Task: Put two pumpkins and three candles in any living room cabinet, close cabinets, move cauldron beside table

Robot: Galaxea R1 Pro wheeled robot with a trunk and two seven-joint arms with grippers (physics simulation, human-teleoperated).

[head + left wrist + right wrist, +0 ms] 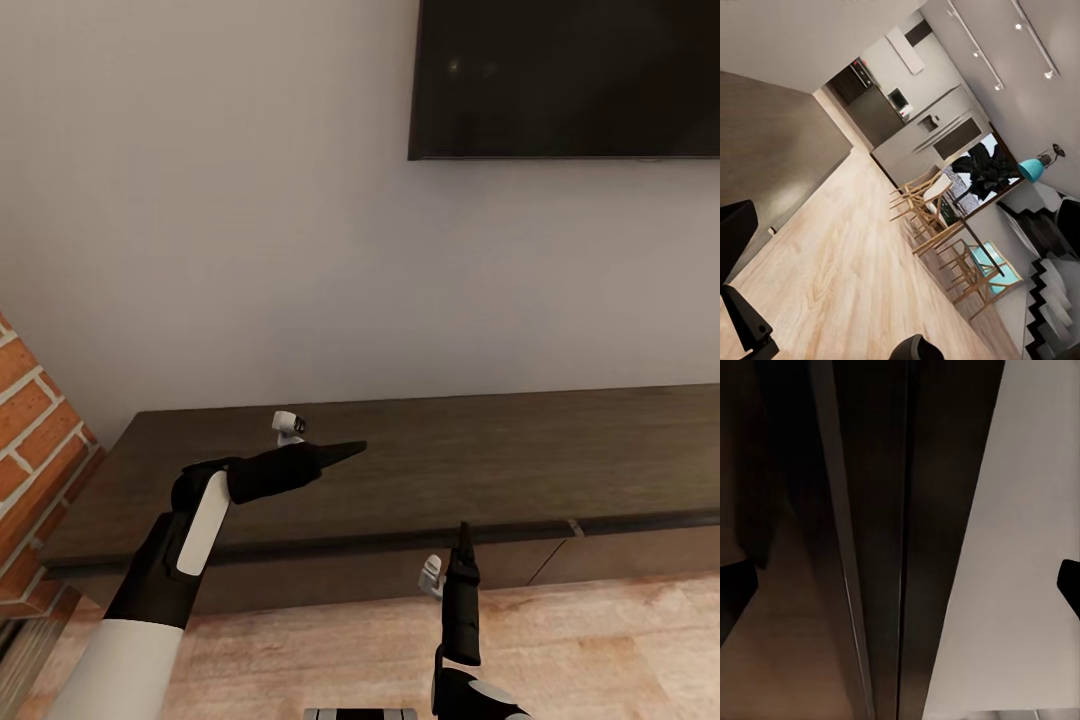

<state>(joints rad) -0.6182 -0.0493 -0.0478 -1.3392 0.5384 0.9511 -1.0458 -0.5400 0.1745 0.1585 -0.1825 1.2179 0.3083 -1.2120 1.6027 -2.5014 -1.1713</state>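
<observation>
Brick fireplace (35, 440): left edge of the head view, mid-height, just beside the cabinet's left end.
Left gripper (340, 450): centre-left of the head view, raised over the cabinet top and pointing toward frame right; seen edge-on there, so I cannot tell how wide its jaws stand. Its wrist view looks away over the wood floor (855, 255) toward distant chairs, with nothing between the dark finger edges.
Cabinet (480, 460): long, low and dark brown, its long axis running left to right across the lower middle of the head view; the drawer fronts look flush, with one seam at lower right.
Right gripper (464, 540): lower centre, pointing up-frame at the cabinet's front edge, just short of it. In the right wrist view the fingertips (735, 585) sit at opposite frame edges, so the jaws are wide apart and empty.
Television (570, 75): upper right, on the wall above the cabinet.
Key relation: the drawer front lies straight ahead of the right gripper, the nearer arm to it; I judge it better placed for opening a drawer.
Pumpkins, candles, cauldron: not located here.
</observation>
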